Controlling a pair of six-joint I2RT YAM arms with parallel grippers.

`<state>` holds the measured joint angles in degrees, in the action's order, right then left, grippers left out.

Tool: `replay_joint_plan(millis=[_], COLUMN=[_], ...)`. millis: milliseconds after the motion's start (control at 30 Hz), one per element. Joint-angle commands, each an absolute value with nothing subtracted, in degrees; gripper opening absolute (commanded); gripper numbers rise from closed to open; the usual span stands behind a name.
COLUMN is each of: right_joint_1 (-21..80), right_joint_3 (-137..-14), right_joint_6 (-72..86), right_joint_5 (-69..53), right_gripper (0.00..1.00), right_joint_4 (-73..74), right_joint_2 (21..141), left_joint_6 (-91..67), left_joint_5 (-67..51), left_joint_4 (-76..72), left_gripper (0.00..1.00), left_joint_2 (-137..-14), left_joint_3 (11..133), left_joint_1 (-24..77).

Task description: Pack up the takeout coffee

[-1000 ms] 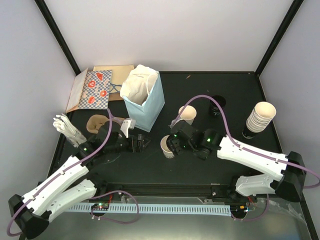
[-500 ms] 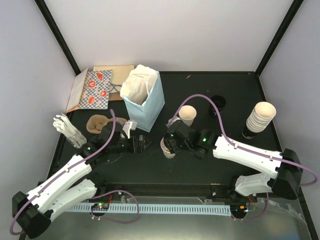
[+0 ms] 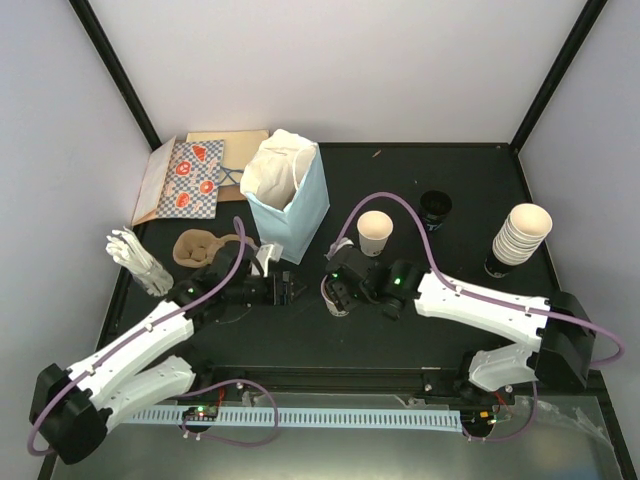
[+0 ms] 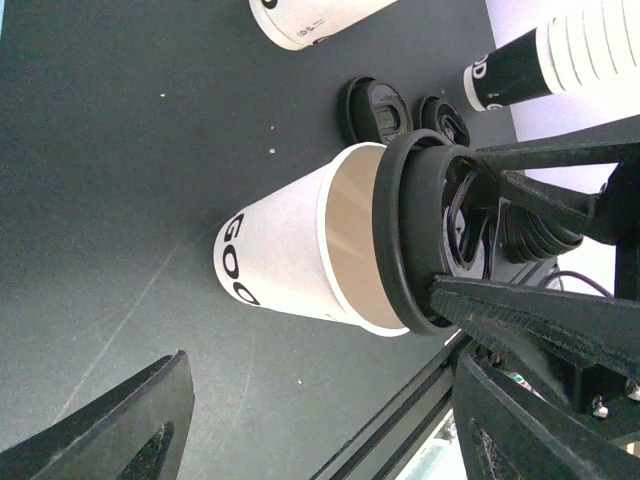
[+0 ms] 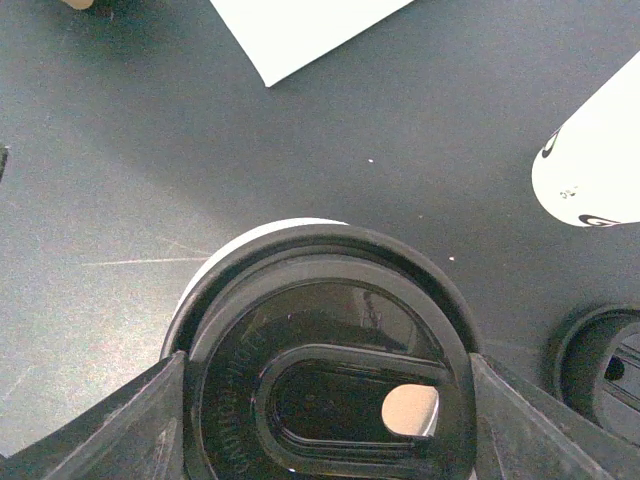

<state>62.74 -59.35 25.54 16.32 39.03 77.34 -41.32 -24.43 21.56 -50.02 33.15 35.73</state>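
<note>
The cup (image 4: 280,255) is cream-white with black letters, and the lid (image 5: 330,370) is glossy black. The bag (image 3: 305,212) is light blue; the table (image 3: 400,170) is black.

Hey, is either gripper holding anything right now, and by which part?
The right gripper holds a black lid by opposite sides of its rim, over the cup. The left gripper holds nothing.

Right claw (image 3: 338,290) sits over a paper cup (image 3: 327,298) — left claw (image 3: 287,288) just beside — before the blue bag (image 3: 303,208).
</note>
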Motion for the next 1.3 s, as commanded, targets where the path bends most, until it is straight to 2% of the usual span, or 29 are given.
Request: replay_joint_plan(millis=[0, 333, 1267], right_joint_1=[63.53, 64.29, 64.51], right_joint_3=[-61.56, -61.44, -61.31], right_joint_6=[25.02, 25.10, 23.40], right_joint_5=[18.29, 19.42, 17.47], right_gripper=[0.70, 0.70, 0.70], right_joint_4=[39.55, 39.10, 36.53], right_joint_2=[78.25, 79.78, 81.42], left_joint_6=[-41.90, -42.16, -42.71], left_joint_5=[-27.81, -29.51, -32.43], left_joint_4=[18.43, 16.58, 11.69], left_gripper=[0.72, 0.67, 0.65], left_joint_2=[-51.92, -54.55, -58.20], left_joint_3=[33.22, 33.05, 30.91], left_joint_1=[35.07, 34.84, 33.54])
